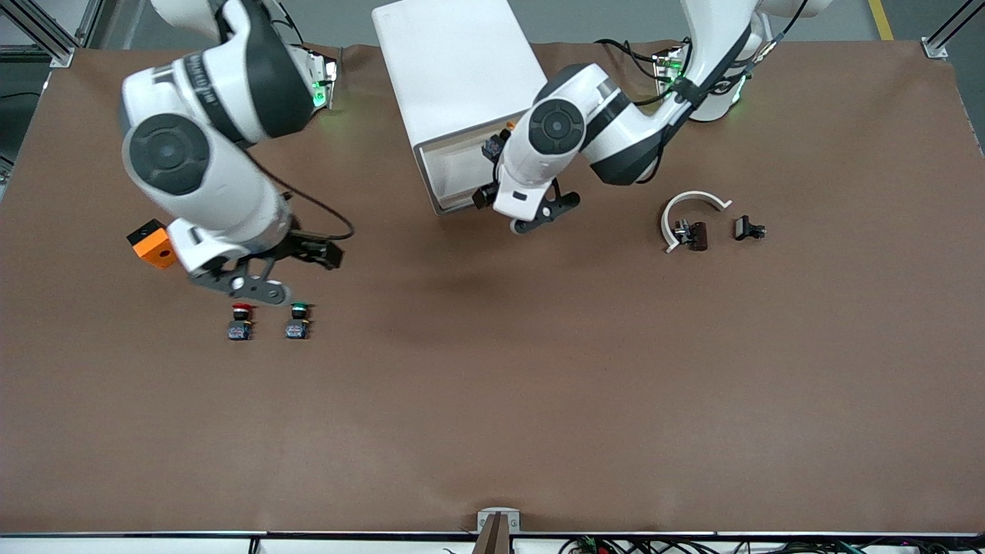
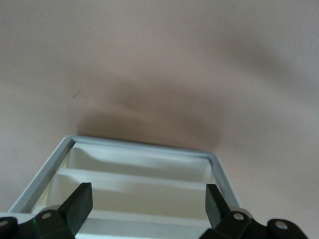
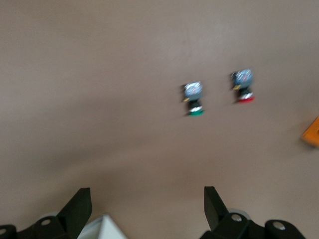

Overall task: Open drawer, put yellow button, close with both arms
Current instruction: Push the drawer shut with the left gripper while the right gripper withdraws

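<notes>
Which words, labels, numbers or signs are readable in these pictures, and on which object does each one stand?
No text can be read.
Right arm: a band of small white lettering on the black joint ring, too small and blurred to read.
Red button and green button: no marking can be made out.
Cabinet, drawer, orange block: plain, no text shows.
</notes>
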Action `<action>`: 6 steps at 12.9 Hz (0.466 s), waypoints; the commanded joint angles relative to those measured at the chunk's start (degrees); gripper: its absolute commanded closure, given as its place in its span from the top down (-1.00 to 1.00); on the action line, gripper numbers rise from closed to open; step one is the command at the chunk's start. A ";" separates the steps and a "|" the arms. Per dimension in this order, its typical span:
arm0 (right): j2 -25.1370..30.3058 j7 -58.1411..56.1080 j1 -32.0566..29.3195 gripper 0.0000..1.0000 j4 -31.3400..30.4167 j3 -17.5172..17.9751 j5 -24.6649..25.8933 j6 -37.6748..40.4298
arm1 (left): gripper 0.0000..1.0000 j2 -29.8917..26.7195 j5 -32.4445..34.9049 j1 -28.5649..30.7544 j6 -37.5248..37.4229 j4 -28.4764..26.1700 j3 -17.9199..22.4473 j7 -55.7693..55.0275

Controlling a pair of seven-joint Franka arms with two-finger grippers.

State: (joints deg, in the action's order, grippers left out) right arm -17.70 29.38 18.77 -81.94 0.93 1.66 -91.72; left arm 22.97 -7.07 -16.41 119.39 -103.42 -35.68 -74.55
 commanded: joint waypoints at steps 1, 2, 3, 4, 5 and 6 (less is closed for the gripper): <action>0.82 -11.68 -6.17 1.00 0.81 1.27 1.24 0.84 | 1.00 -2.67 0.66 -1.25 0.85 -3.46 -1.58 -3.05; 0.73 -15.37 -7.94 1.00 1.86 1.27 1.41 0.93 | 1.00 -2.58 0.66 -2.13 0.93 -3.55 -1.58 -4.19; 0.73 -19.15 -9.26 1.00 3.01 1.18 2.20 1.19 | 1.00 -2.40 0.66 -3.00 0.93 -3.55 -1.58 -4.99; 0.73 -21.36 -10.40 1.00 3.45 1.36 3.77 2.67 | 1.00 -2.40 0.66 -3.62 0.85 -3.55 -1.58 -5.78; 0.73 -21.65 -11.20 1.00 4.50 1.18 4.49 4.95 | 1.00 -2.40 0.66 -4.41 0.93 -3.55 -1.58 -6.48; 0.82 -21.74 -11.99 1.00 6.51 1.10 4.75 6.63 | 1.00 -2.23 0.66 -5.20 0.93 -3.55 -1.58 -6.84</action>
State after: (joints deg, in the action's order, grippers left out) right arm -17.24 8.74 8.27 -78.49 0.90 4.61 -88.38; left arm 22.14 -6.94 -20.42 119.46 -105.60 -36.70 -79.02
